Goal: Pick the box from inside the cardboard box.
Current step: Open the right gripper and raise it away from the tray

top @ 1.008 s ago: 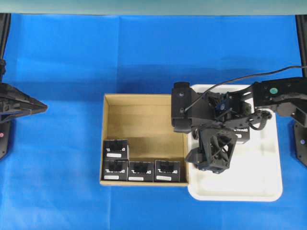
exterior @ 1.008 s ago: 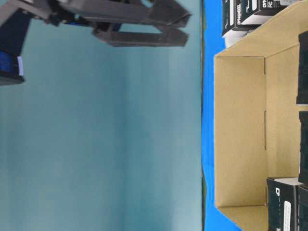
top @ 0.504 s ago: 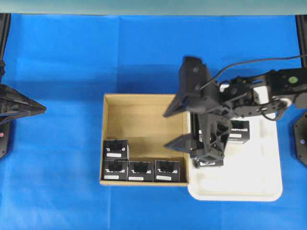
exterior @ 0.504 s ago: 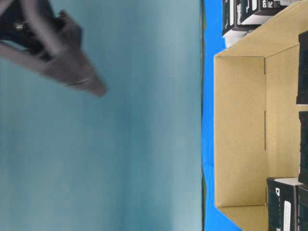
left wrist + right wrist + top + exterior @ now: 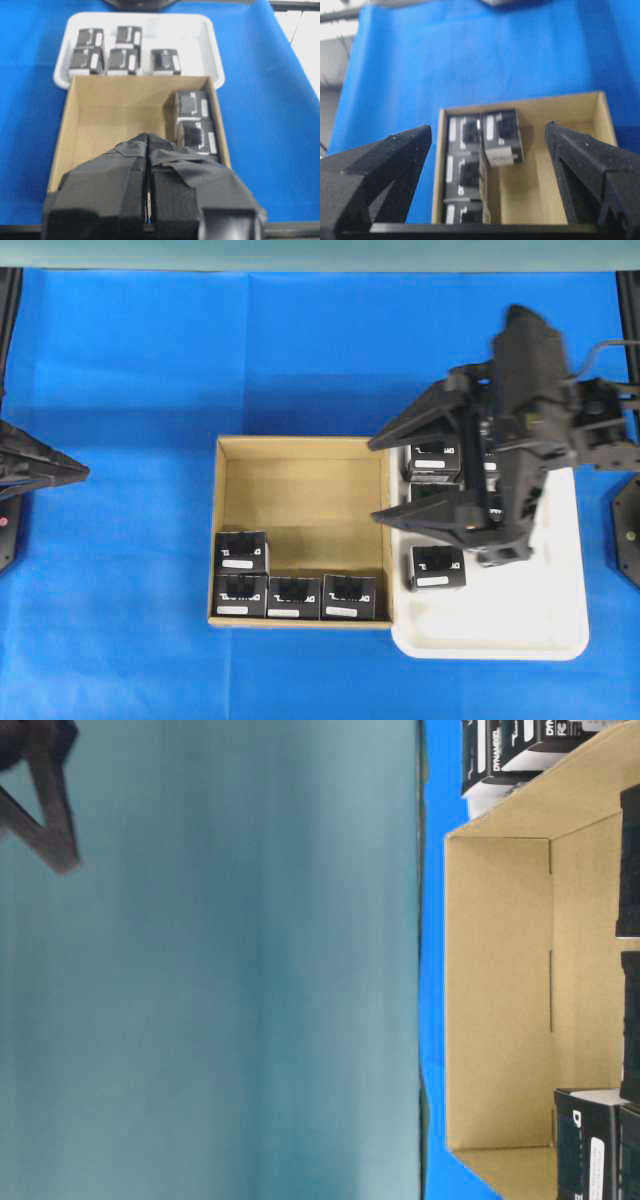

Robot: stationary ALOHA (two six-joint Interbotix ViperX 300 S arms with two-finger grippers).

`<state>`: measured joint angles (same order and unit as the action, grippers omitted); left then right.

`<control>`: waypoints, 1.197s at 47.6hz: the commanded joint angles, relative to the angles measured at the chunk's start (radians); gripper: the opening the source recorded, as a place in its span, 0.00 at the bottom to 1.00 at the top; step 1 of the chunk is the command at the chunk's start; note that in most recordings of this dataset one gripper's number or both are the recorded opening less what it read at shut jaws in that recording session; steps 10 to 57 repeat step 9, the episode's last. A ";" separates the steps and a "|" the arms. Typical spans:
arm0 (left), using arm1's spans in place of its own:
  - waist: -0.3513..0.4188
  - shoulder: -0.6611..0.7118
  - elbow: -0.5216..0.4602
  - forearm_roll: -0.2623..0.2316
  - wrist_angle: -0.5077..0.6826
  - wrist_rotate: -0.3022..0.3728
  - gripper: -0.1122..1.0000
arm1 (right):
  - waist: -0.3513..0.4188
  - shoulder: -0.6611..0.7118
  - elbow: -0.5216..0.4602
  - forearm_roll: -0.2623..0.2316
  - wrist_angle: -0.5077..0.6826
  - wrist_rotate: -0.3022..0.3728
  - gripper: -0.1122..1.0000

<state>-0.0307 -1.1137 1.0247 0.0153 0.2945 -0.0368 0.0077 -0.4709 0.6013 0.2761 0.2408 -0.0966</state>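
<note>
The word "DYNAMIXEL" can be read in white letters on a black box [image 5: 487,760] at the top of the table-level view. A big white "D" is seen on another black box [image 5: 583,1145] inside the cardboard box [image 5: 500,1000]. Other lettering is too blurred to be read.

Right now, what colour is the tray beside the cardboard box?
White. The tray shows best in the overhead view, right of the cardboard box.
</note>
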 commanded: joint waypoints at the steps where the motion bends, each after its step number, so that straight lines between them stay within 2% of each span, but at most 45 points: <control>1: 0.000 0.005 -0.026 0.002 -0.011 0.000 0.06 | 0.003 -0.038 0.021 0.005 -0.051 0.002 0.96; 9: -0.011 0.006 -0.026 0.002 -0.029 0.005 0.06 | 0.003 -0.115 0.089 -0.002 -0.127 -0.009 0.96; 57: -0.011 0.006 -0.026 0.002 -0.029 0.005 0.06 | 0.003 -0.115 0.089 -0.002 -0.127 -0.009 0.96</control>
